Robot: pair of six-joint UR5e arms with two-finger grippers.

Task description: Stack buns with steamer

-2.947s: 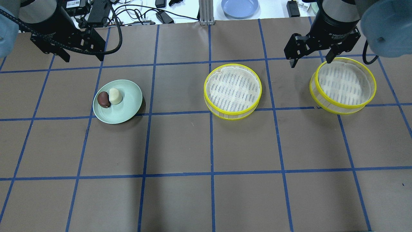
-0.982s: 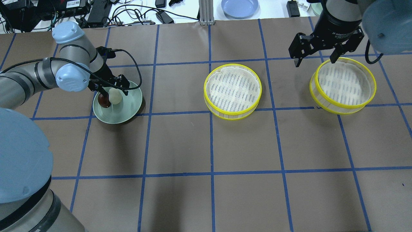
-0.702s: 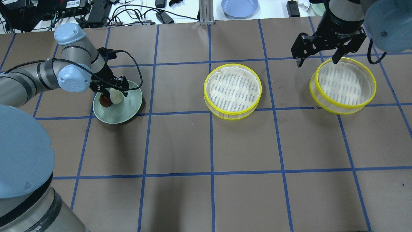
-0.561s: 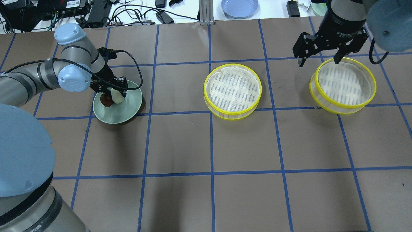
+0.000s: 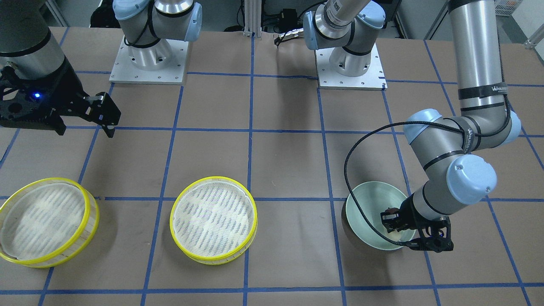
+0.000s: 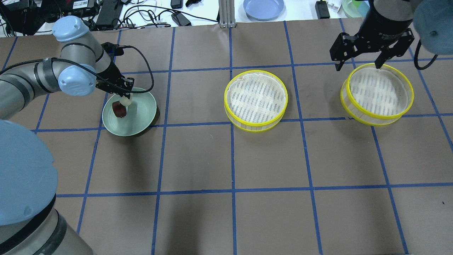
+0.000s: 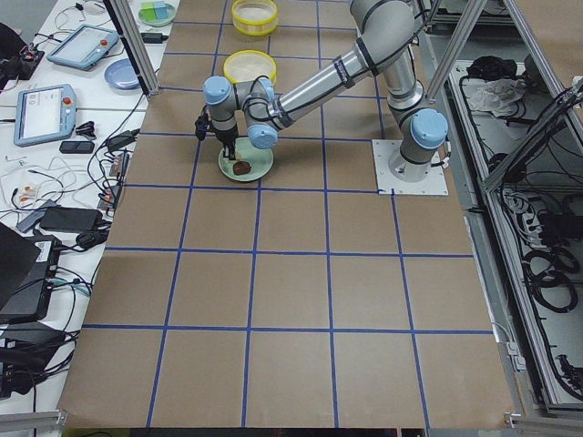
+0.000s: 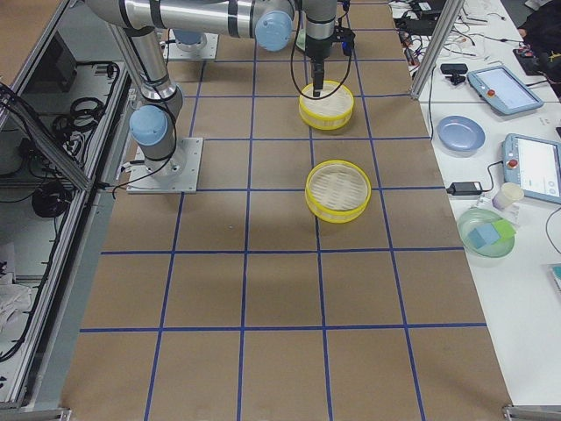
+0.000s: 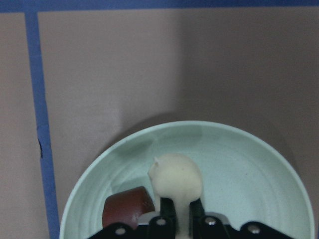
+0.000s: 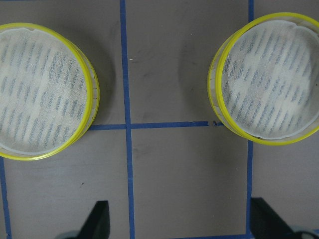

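**A:** Across the overhead view, what takes up the most room?

**B:** A brown table (image 6: 269,159) marked off in blue squares. The steamer's two tiers sit on it, well apart. The middle tier (image 6: 256,100) is just right of centre and the right tier (image 6: 377,94) is near the right edge. Both have yellow rims and white mesh, and neither holds anything.

**A:** And left of centre?

**B:** A pale green plate (image 6: 141,118), smaller than either tier, with both buns at its upper left.

**A:** The grippers?

**B:** The right gripper (image 6: 358,66) hangs at the upper right, over the upper left edge of the right tier. Its fingers are spread wide and hold nothing. Its wrist camera looks down on both tiers. The left gripper (image 9: 180,215) reaches down into the plate, its fingers pinched on the cream-white bun (image 9: 175,177).

**A:** Is that bun clear of the plate?

**B:** I can't tell.

**A:** The other bun?

**B:** The reddish-brown bun (image 9: 128,205) lies on the plate just beside the cream-white one. In the left wrist view it is at that bun's lower left, outside the fingers.
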